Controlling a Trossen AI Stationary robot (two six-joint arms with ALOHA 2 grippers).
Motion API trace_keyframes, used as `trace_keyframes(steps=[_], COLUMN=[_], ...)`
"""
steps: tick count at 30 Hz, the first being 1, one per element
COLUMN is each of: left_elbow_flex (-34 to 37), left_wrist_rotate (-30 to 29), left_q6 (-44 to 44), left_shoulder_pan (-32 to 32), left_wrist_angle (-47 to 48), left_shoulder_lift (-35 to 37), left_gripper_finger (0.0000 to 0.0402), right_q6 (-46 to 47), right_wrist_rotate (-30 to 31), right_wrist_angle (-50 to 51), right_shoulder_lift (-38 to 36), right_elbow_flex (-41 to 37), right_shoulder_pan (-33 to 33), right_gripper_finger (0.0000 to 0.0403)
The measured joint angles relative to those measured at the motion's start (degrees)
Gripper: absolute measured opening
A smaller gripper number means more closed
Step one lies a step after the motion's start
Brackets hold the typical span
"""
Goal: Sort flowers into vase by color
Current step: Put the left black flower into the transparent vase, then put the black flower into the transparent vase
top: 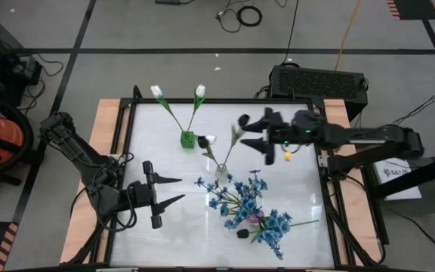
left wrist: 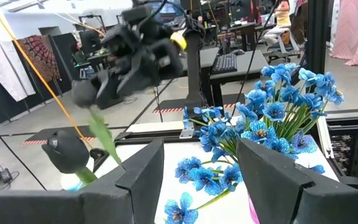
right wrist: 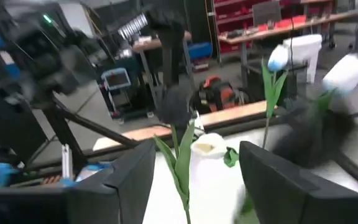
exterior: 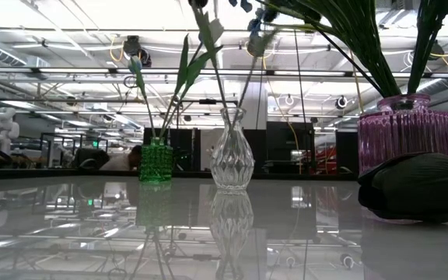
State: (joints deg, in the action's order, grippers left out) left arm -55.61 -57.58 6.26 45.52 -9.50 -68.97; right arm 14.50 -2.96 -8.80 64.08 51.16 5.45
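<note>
Clear glass makes up the central vase [top: 221, 173], taken here as the landmark on the white bench [top: 157, 151]; it holds one white tulip [top: 208, 140] and a second stem with a black bloom [top: 236, 134] leaning toward the right gripper; in the low view this clear vase [exterior: 232, 162] stands upright between its two neighbours. Beyond and to the left of it stands a green vase [top: 188, 139] carrying two white tulips [top: 157, 92] that splay apart; the same green vase [exterior: 156, 161] shows upright in the low view. Nearer the front edge and to the right of the clear vase lies a dense mass of blue flowers [top: 244, 200] spread over the bench, rising from a pink ribbed vase [exterior: 403, 134]; a black tulip bud [top: 242, 233] lies on the bench just beside that vase, seen close in the low view [exterior: 418, 187]. Right gripper [top: 251, 134] hovers just to the right of the clear vase at the level of the blooms, jaws spread, holding nothing. Left gripper [top: 174, 190] sits well to the left of the clear vase, high over the bench, jaws spread wide and empty, pointing toward the blue flowers.
</note>
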Motion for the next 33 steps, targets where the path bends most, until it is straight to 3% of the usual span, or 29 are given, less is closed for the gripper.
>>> trace_keyframes(steps=[6, 16, 23, 33], left_elbow_flex=[0.0, 0.0, 0.0, 0.0], left_wrist_rotate=[0.0, 0.0, 0.0, 0.1], left_q6=[0.0, 0.0, -1.6, -4.5], left_shoulder_pan=[0.0, 0.0, 0.0, 0.0], left_wrist_angle=[0.0, -0.2, 1.5, 2.8], left_shoulder_lift=[0.0, 0.0, 0.0, 0.0], left_gripper_finger=[0.0209, 0.0209, 0.0209, 0.0209], right_q6=[-0.2, 0.3, 2.3, 10.3], right_wrist_rotate=[3.0, 4.8, 12.0, 16.1], right_wrist_angle=[7.1, 16.2, 34.3, 55.7], right_shoulder_lift=[-9.7, -13.4, -19.4, -28.4], right_elbow_flex=[0.0, 0.0, 2.3, 3.0], right_shoulder_pan=[-1.4, -6.2, -11.2, -16.8], right_gripper_finger=[0.0226, 0.0226, 0.0226, 0.0226])
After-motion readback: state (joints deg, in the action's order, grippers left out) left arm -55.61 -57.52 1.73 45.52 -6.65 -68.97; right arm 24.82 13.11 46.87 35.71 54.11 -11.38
